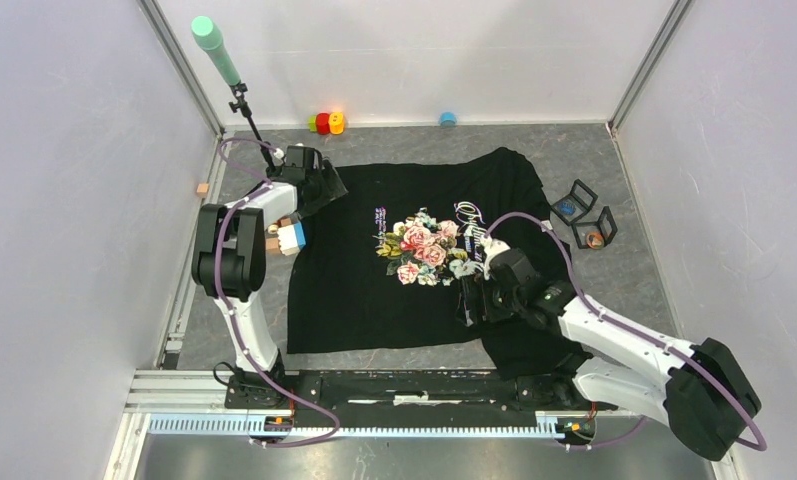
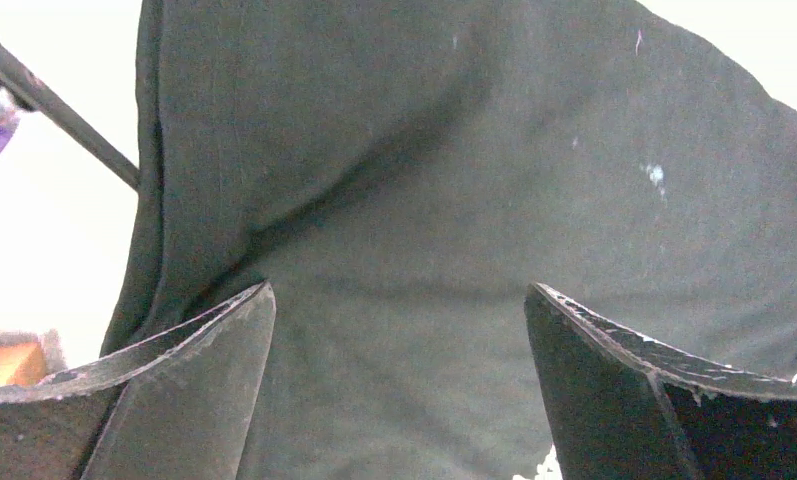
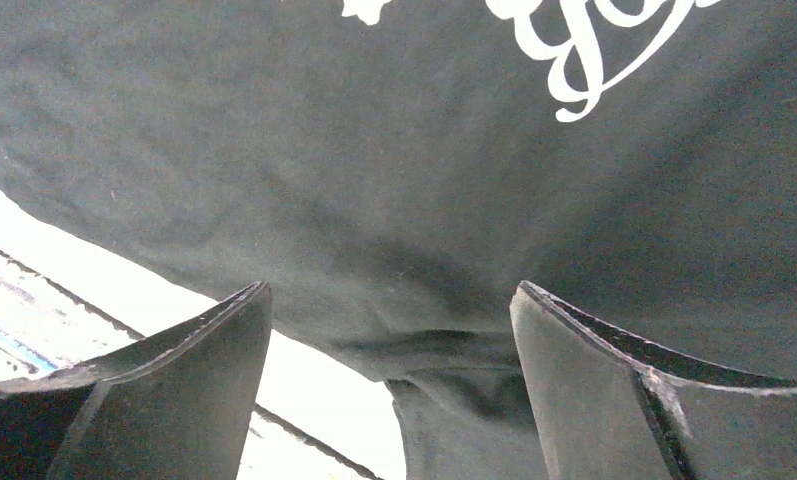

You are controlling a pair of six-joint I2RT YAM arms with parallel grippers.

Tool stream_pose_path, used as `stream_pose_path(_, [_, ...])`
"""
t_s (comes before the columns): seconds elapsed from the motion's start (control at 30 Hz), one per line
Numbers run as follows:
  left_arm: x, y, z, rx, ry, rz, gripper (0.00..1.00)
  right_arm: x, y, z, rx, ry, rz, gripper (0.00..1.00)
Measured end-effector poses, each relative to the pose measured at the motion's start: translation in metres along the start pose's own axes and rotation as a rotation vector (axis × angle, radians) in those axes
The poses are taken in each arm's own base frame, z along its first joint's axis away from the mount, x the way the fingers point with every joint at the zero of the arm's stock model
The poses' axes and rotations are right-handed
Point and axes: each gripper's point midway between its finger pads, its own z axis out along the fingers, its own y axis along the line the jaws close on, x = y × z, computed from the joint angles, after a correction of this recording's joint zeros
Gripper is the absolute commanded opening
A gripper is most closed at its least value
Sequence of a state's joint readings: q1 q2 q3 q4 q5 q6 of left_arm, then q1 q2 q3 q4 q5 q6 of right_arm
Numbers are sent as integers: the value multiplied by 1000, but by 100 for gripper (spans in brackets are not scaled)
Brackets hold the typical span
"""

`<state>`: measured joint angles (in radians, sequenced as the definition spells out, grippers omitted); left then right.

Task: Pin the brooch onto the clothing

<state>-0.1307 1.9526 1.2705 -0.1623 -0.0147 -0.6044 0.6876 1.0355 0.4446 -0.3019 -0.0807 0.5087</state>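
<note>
Black T-shirt (image 1: 354,290) flat, long axis left to right, collar direction unclear

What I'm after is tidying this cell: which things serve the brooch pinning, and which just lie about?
Job: black T-shirt; two small black boxes beside it, possibly holding brooches.
Lying about: coloured blocks; blue cap; small wooden block; green-tipped stand.

White walls (image 1: 64,200) enclose a grey mottled tabletop (image 1: 654,260).
</note>
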Motion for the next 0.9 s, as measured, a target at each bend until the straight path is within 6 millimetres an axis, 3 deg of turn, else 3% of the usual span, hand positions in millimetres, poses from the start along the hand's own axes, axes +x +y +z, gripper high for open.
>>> stream_pose_path(0.17, [2, -17, -28, 11, 22, 70, 100, -45, 0, -21, 83, -78, -67, 98])
stream_pose_path(0.27, [-10, -43, -62, 67, -19, 115, 100, -79, -1, -35, 143, -150, -112, 98])
stream_pose_path(0.43, [-27, -79, -120, 169, -70, 163, 100, -111, -15, -45, 256, -202, -158, 98])
stream_pose_path(0.53, [-29, -90, -149, 223, -67, 199, 100, -123, -41, -48, 335, -211, -135, 98])
stream_pose_path(0.7, [-9, -93, -179, 306, 7, 296, 100, -133, -102, -59, 477, -216, -12, 98])
stream_pose_path(0.9, [16, -76, -201, 350, 29, 425, 100, -139, -161, -75, 617, -283, 143, 98])
